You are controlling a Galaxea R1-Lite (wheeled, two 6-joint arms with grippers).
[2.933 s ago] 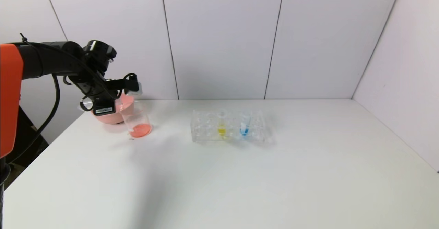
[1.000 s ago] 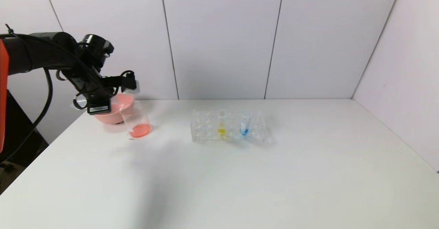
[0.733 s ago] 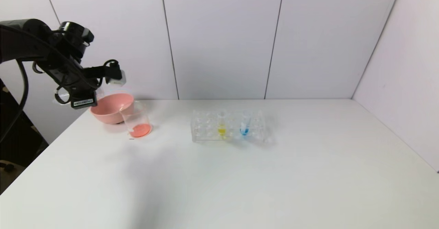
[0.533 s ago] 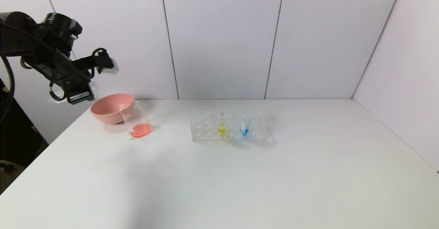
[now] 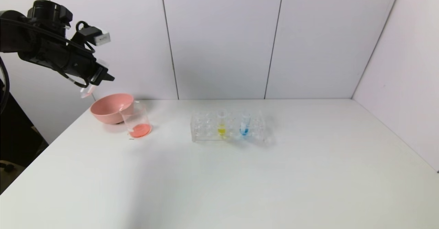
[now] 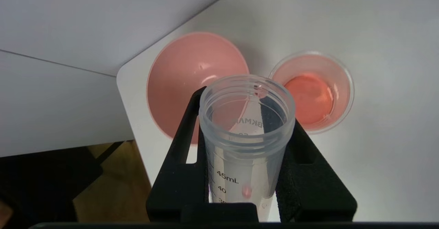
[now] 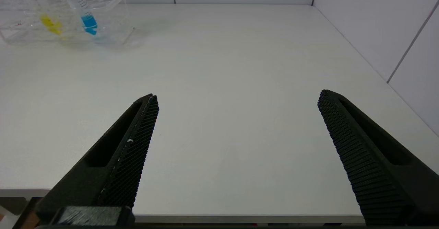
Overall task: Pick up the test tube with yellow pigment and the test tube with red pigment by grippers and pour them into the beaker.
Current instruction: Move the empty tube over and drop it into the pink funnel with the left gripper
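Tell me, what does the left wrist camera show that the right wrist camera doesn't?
Only the left wrist view shows the left gripper shut on an emptied tube, above the pink bowl and the beaker with red liquid. Only the right wrist view shows the right gripper open, and the rack with yellow and blue tubes. Both show the white table.

Test tubes: three in all
With red pigment: one, test tube with red pigment (image 6: 247, 133), nearly emptied, above the pink bowl (image 5: 111, 108)
With yellow pigment: one, test tube with yellow pigment (image 5: 222, 124), in the tube rack (image 5: 205, 129)
With blue pigment: one, blue tube (image 5: 244, 123), in the rack
Beakers: one, beaker (image 5: 136, 121), beside the bowl
Bowls: one
Racks: one
Pincers: two, left pincer (image 6: 245, 160), right pincer (image 7: 236, 153)
Tabletops: one, tabletop (image 5: 240, 181)
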